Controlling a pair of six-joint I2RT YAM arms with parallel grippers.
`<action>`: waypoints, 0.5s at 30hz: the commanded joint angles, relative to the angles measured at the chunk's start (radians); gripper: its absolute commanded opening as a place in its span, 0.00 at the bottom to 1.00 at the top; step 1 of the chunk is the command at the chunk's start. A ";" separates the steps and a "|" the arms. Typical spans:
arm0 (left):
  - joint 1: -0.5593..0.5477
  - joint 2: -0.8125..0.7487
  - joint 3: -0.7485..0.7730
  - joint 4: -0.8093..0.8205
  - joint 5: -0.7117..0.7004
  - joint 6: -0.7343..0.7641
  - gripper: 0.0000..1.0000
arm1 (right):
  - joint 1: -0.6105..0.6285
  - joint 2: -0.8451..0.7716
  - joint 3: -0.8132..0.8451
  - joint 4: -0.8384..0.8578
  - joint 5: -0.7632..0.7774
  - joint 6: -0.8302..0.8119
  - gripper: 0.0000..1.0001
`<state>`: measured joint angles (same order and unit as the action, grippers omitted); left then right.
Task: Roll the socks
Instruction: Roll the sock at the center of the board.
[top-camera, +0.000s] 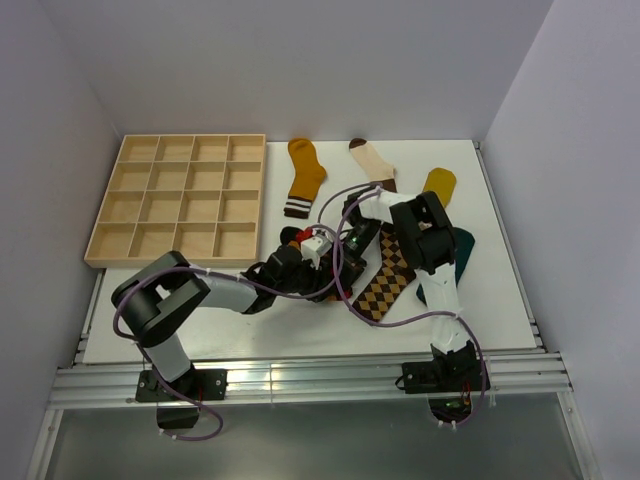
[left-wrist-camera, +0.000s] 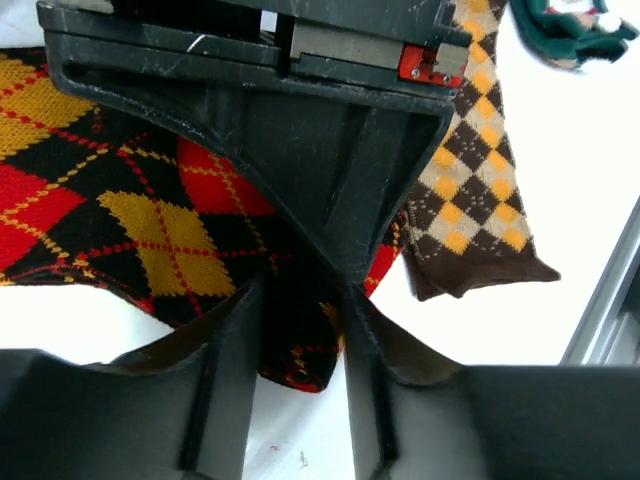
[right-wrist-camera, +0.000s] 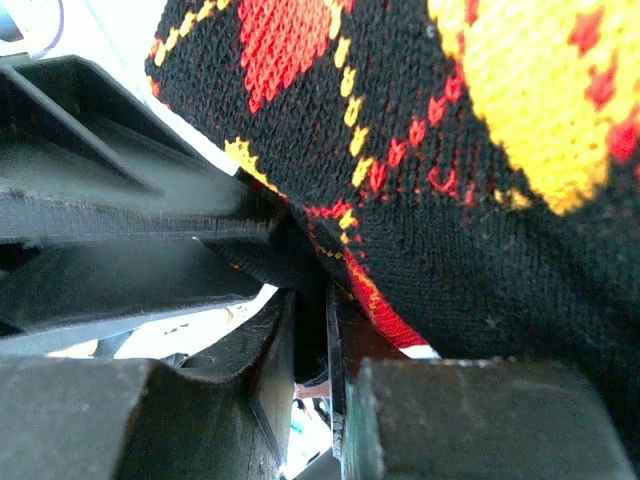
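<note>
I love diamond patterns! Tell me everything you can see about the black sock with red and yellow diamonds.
The black sock is knitted, with red and mustard diamonds crossed by dashed lines. It lies mostly flat on the white table, beside a brown argyle sock that it seems to touch. The right gripper pinches its edge; the left gripper straddles a fold, grip unclear.

Left arm (top-camera: 215, 290) folded at the elbow, forearm low, reaching right. I see the left gripper (left-wrist-camera: 300, 385) half closed on a fold of the black argyle sock (left-wrist-camera: 150, 200). Right arm (top-camera: 435, 265) arched over, wrist dropped. Right gripper (right-wrist-camera: 308, 345) pinched almost together on that sock.
</note>
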<state>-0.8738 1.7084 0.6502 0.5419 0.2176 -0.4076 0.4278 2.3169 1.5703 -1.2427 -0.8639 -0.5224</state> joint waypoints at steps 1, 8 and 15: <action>-0.002 0.013 -0.027 0.118 0.058 -0.054 0.36 | 0.002 -0.013 -0.042 0.152 0.155 -0.022 0.12; -0.002 0.059 -0.104 0.246 0.120 -0.180 0.00 | -0.004 -0.126 -0.140 0.238 0.147 -0.008 0.36; -0.001 0.065 -0.129 0.231 0.152 -0.266 0.00 | -0.069 -0.342 -0.262 0.368 0.128 0.002 0.45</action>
<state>-0.8726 1.7592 0.5350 0.8036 0.3042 -0.6147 0.4091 2.0838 1.3472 -1.0344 -0.8215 -0.5026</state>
